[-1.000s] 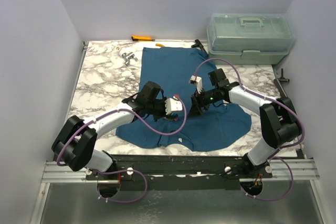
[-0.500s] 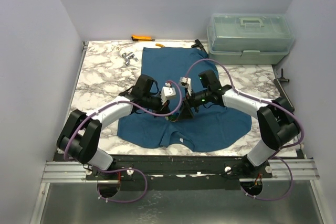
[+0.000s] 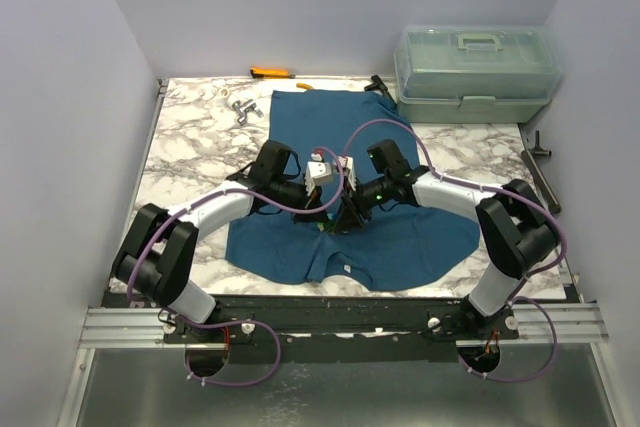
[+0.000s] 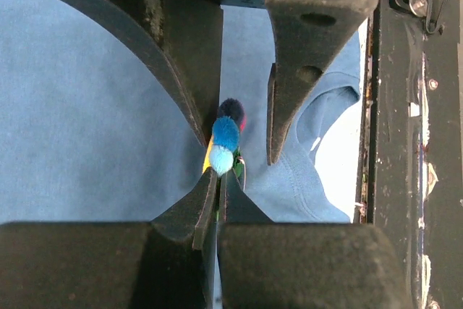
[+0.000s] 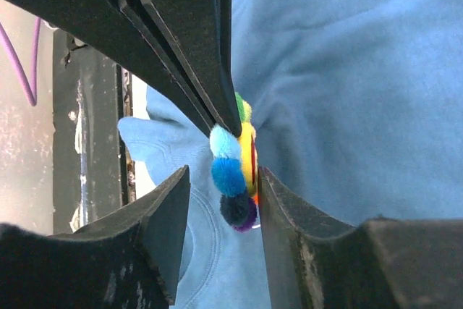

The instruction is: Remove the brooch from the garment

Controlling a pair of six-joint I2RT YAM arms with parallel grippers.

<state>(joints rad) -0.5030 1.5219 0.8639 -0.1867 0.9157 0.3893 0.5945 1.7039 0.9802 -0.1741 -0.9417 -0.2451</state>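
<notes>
Having converged on the one brooch (image 4: pixel 226 134), left hand (image 4: pixel 217 182) pinches it; right hand (image 5: pixel 224 175) straddles it, parted.

Barely a slit free between the parted fingers of the right gripper (image 5: pixel 223 171), taken up by the brooch (image 5: pixel 230 176). Blocked ahead of those fingertips by the pinched tips of the left gripper (image 4: pixel 217 182). Passable outside either finger, over bare garment (image 5: pixel 362 70).

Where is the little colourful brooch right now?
The brooch sits on the garment near its neck hole, mid-table in the top view. The right gripper holds open jaws either side of it; the left gripper has jaws shut on its edge.
</notes>
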